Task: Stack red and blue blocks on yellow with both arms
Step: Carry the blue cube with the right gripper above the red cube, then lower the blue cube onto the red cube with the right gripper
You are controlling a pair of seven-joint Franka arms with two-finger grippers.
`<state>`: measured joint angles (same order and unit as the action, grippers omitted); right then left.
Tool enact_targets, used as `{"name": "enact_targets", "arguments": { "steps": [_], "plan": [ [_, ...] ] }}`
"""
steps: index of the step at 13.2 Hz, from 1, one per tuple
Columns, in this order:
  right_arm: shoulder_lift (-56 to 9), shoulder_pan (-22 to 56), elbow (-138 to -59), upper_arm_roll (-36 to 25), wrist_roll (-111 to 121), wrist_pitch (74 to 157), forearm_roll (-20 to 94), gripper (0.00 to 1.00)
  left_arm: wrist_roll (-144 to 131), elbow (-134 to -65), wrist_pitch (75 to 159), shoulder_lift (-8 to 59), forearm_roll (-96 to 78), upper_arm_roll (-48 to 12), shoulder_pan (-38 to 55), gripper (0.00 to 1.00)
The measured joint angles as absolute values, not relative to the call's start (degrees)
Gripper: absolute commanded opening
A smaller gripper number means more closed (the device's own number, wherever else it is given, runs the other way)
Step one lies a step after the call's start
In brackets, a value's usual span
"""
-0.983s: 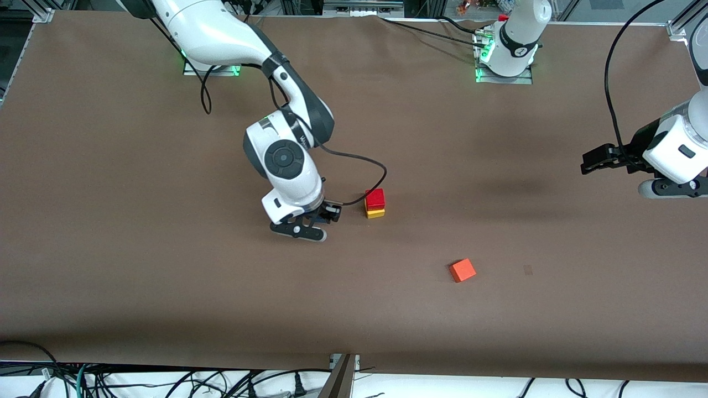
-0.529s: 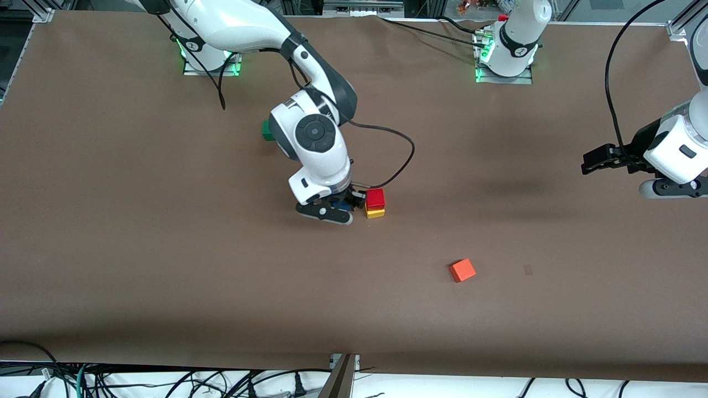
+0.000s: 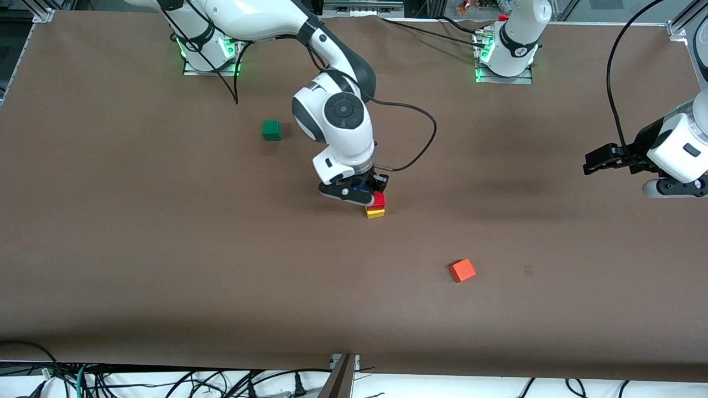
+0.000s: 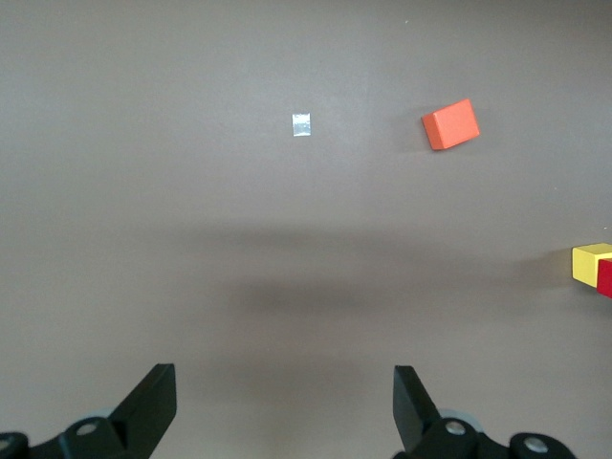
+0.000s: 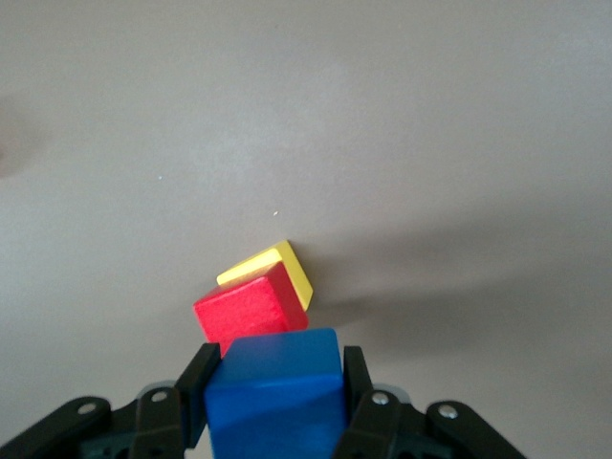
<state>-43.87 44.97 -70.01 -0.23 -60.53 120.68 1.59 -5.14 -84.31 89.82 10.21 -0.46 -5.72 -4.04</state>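
The red block (image 3: pixel 377 200) sits on the yellow cube (image 3: pixel 375 213) near the table's middle. My right gripper (image 3: pixel 362 190) is shut on the blue block (image 5: pixel 275 392) and holds it up, just beside and partly over the red block. In the right wrist view the red block (image 5: pixel 251 308) and yellow cube (image 5: pixel 296 272) lie below the blue block. In the front view the blue block is hidden by the right hand. My left gripper (image 3: pixel 594 164) is open and empty, up over the left arm's end of the table. Its view shows the yellow cube (image 4: pixel 590 262) at the edge.
An orange-red cube (image 3: pixel 462 270) lies nearer the front camera than the stack, also in the left wrist view (image 4: pixel 450 124). A green cube (image 3: pixel 271 130) lies toward the right arm's end, farther from the camera. The right arm's black cable (image 3: pixel 420 143) loops above the stack.
My right arm has swung from beside the stack toward it, carrying the blue block over the red block's edge. The green cube came into sight. The left arm stayed put.
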Motion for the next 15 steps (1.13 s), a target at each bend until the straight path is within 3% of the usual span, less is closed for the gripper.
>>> {"name": "enact_targets", "arguments": {
  "steps": [5, 15],
  "plan": [
    [-43.9, 46.1, -70.0, -0.2, -60.6, 121.8, 1.6, 0.44, -5.1, -84.3, 89.8, 10.2, -0.5, -5.7, -4.1, 1.0],
    [-47.3, 45.0, -70.1, -1.4, -60.6, 134.6, 1.6, 0.45, -5.1, -84.2, 89.8, 10.2, -0.5, -5.7, -4.2, 1.0]
  ]
}}
